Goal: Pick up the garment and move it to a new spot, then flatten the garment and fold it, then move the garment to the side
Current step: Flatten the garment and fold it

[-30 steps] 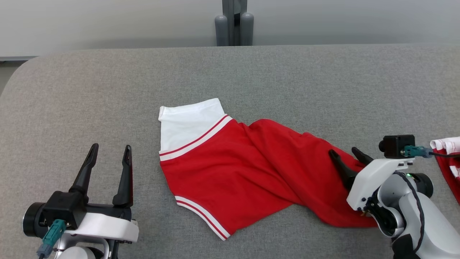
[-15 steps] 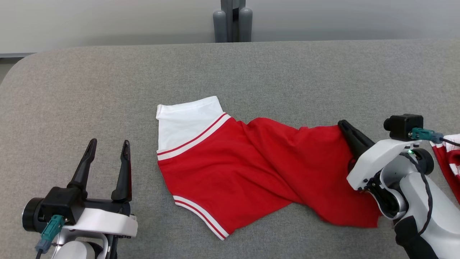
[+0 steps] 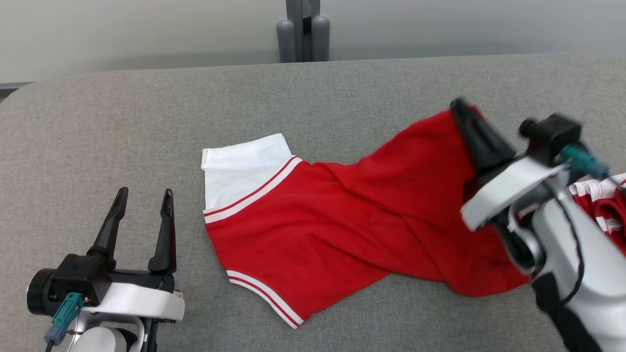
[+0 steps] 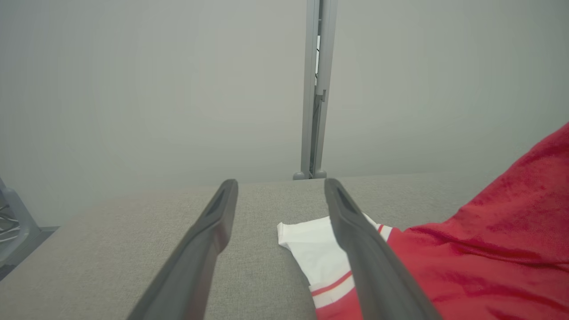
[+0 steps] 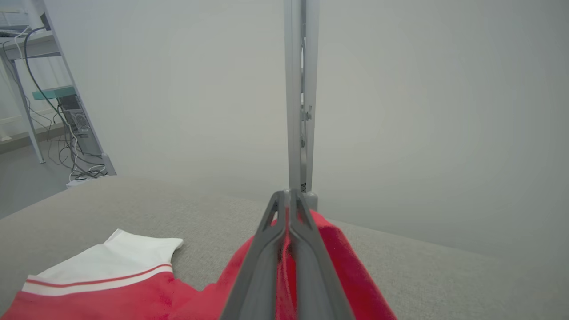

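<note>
The garment (image 3: 332, 215) is red with a white sleeve and white-striped trim, spread across the middle of the grey table. My right gripper (image 3: 462, 108) is shut on its right edge and holds that part lifted off the table. In the right wrist view the two fingers (image 5: 266, 249) press together with red cloth (image 5: 342, 262) pinched between them. My left gripper (image 3: 143, 200) stands open at the lower left, apart from the garment (image 4: 489, 249), with nothing between its fingers (image 4: 355, 231). The white sleeve (image 4: 311, 249) lies just past its right finger.
The grey padded table (image 3: 146, 122) stretches wide around the garment. A second red and white cloth (image 3: 604, 200) lies at the right edge behind my right arm. A grey post (image 3: 303, 29) stands behind the table's far edge.
My right gripper shut on the garment's right edge and raised it up and away from the table. The camera shifted slightly. The left gripper has stayed open and in place.
</note>
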Robot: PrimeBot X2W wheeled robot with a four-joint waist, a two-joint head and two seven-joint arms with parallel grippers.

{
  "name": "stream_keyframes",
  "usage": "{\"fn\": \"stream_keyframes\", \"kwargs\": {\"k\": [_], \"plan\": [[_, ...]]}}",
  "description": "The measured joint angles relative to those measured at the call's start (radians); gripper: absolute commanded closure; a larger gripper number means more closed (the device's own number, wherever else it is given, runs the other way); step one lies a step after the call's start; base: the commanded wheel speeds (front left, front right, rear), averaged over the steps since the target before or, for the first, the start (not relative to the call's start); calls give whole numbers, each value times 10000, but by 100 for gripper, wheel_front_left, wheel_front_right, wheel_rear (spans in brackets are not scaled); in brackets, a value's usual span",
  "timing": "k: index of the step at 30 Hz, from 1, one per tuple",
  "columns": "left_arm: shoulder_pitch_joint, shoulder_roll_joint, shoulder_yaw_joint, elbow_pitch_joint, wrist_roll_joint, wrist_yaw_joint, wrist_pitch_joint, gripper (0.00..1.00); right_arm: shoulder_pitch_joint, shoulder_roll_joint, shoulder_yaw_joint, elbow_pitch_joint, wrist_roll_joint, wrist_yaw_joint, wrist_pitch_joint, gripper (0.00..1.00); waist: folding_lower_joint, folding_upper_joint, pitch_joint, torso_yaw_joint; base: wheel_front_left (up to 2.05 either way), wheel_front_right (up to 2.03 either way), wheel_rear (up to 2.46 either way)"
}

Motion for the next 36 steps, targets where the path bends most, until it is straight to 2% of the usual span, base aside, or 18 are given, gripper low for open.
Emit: {"fn": "stream_keyframes", "kwargs": {"k": [3,6,12,17,21,22,23,24,30,36], "plan": [[22,-13,0,-15,-40,46,-15,0,1157,88,800,-357,13,0,324,100,0,0,7,-72,0,0,0],[29,-29,-31,-21,-82,42,-17,0,2503,169,997,-468,222,0,650,100,0,0,58,-147,0,0,0],[29,75,-50,-38,-150,23,-4,0,4151,368,-389,-408,602,0,316,100,0,0,92,-326,0,0,0],[40,192,-38,-81,-161,25,84,0,4534,625,-1597,-821,694,0,-90,100,0,0,-28,-440,0,0,0],[48,203,-130,-105,-161,25,146,0,4873,786,-2011,-821,665,0,215,100,0,0,-130,-367,0,0,0],[54,203,-136,-109,-165,25,173,0,4990,857,-2017,-832,662,0,280,89,0,0,-148,-338,0,0,0],[74,209,-136,-105,-174,25,173,0,5085,940,-2052,-851,662,0,313,67,0,0,-166,-308,0,0,0],[107,219,-140,-98,-176,25,173,0,5172,989,-2111,-894,650,0,320,0,0,0,-192,-283,0,0,0],[393,261,-81,-86,-251,150,178,0,6016,1212,-3262,-1841,550,0,180,0,0,0,-465,-174,0,0,0],[630,341,-15,-228,-261,307,261,0,6512,1570,-5484,-3628,-598,-2,98,0,0,0,-803,-205,0,0,0]]}}
